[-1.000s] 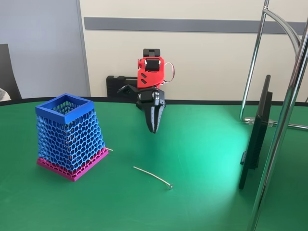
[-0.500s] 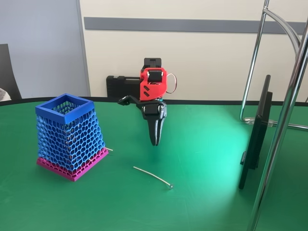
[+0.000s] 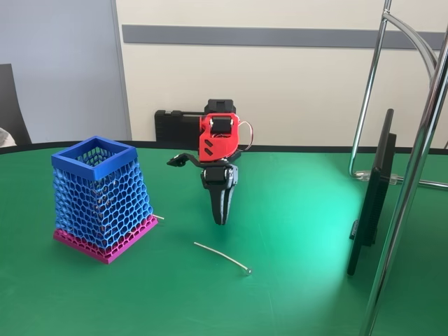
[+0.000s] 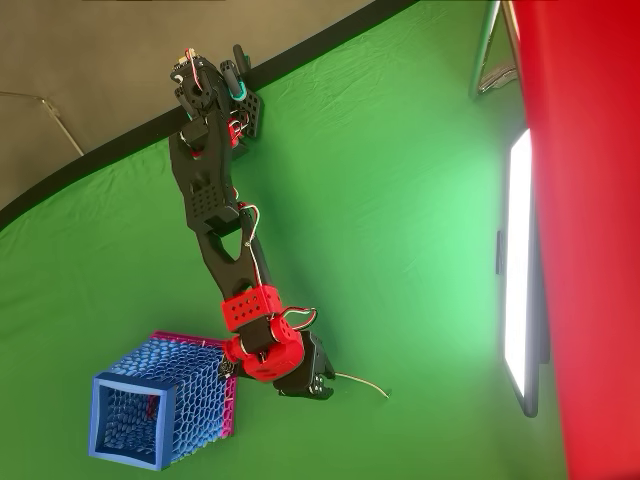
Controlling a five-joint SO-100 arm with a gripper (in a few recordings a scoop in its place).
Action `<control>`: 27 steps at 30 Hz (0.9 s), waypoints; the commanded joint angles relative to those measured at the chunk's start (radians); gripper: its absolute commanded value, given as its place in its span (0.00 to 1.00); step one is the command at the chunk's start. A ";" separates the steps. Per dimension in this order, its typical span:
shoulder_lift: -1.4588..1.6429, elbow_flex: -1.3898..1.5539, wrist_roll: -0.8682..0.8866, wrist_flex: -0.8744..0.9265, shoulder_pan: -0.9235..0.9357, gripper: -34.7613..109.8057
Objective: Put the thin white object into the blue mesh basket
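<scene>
Fixed view: fingers point(image 3: 221, 218) pointing down, pressed together, holding nothing, hanging above the green desk point(image 3: 301, 231), apart from the thin white object point(image 3: 222, 256). That strand is lying flat toward the desk's near edge, knob at its right end. The blue mesh basket point(image 3: 102, 196) is standing upright near the left edge, well apart from the strand.

Overhead view: the arm is reaching from the desk's far edge, fingers point(image 4: 305, 383) sitting between the basket point(image 4: 165, 415) and the strand point(image 4: 361, 382), which is lying on the desk just beside them.

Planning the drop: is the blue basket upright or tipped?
Upright: the blue mesh basket stands on its magenta base on the table, open rim up.
</scene>
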 commanded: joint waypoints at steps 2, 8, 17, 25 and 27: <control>-0.026 -0.107 0.012 0.031 0.011 0.33; -0.041 -0.092 0.028 0.040 0.014 0.33; -0.158 -0.285 0.028 0.120 0.003 0.33; -0.095 -0.224 0.072 0.147 -0.029 0.34; -0.095 -0.241 0.081 0.158 -0.029 0.34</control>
